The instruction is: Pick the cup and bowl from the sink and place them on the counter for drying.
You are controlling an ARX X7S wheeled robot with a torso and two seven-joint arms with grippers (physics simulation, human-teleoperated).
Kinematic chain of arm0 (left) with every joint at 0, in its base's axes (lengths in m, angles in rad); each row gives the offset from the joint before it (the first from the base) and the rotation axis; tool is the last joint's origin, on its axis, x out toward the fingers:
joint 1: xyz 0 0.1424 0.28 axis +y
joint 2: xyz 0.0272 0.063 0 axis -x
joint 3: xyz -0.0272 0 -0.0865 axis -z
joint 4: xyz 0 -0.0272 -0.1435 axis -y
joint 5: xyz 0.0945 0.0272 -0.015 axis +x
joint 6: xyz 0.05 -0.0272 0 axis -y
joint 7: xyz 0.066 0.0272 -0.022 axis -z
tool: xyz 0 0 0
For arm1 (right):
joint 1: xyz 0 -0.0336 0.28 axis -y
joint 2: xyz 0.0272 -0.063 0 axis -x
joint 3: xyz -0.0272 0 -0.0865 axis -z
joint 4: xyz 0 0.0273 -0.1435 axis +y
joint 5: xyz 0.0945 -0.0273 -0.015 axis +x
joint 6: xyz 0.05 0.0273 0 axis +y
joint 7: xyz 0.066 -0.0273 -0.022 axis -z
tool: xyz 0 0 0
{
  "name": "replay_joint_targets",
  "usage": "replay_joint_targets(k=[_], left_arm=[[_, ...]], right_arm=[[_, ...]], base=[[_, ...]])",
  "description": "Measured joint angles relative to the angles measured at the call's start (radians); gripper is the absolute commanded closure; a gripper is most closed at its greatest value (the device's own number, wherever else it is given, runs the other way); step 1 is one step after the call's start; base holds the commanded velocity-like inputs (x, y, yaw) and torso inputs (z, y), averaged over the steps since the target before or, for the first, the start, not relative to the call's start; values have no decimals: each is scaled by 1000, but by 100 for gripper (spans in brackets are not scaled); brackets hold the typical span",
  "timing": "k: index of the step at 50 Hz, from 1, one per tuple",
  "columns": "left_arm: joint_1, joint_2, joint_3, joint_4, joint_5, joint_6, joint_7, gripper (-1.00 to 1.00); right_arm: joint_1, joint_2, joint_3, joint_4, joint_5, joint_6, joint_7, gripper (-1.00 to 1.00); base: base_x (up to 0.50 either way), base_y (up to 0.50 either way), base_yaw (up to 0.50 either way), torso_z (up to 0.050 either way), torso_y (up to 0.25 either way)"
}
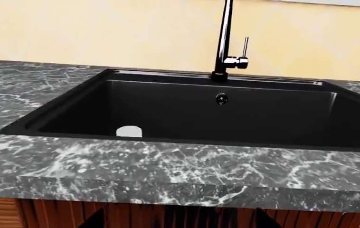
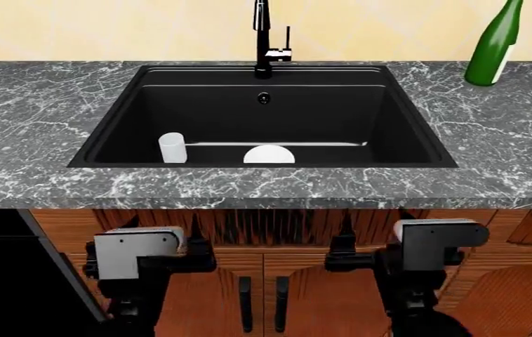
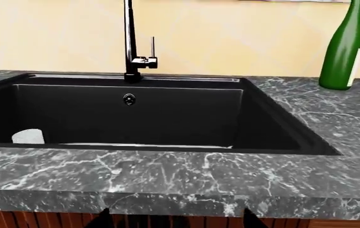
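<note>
we look down on the dark grey-black marble counter (image 2: 32, 119) with white veining, which runs above brown wooden cabinets (image 2: 304, 295). set into it is the large matte black rectangular sink (image 2: 116, 126). going left to right inside the basin, the small plain white cylindrical cup (image 2: 173, 147) stands upright near the front left corner, and just beside it, apart from it, the plain white round bowl (image 2: 269, 155) rests at the middle of the front wall, its lower part hidden by the sink's front rim. the tall black faucet (image 2: 262, 35) rises from the back edge of the sink, with the round overflow hole (image 2: 263, 98) on the wall below it. far to the right, a tall green glass bottle (image 2: 493, 45) stands on the counter near the wall, well apart from the sink.

below the counter edge, in front of the cabinets, our left hand (image 2: 194, 242) and our right hand (image 2: 346, 242) hang at equal height, well apart from each other and holding nothing. we cannot tell whether their fingers are apart or together.
</note>
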Motion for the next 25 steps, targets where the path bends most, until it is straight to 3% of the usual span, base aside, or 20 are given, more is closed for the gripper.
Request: replay_joint_targets(k=[12, 22, 25], left_arm=[[-289, -42, -62, 172, -186, -480, -63, -100], [-561, -90, -57, 75, -244, -674, -37, -100], [-611, -96, -67, 49, -261, -719, -32, -100]], right_arm=[[373, 51, 144, -68, 238, 470, -18, -100], [679, 102, 187, 59, 334, 679, -63, -100], [718, 118, 197, 84, 352, 709, -79, -100]], base=[[0, 0, 0, 0, 0], [7, 0, 0, 0, 0], [371, 10, 0, 0, 0]])
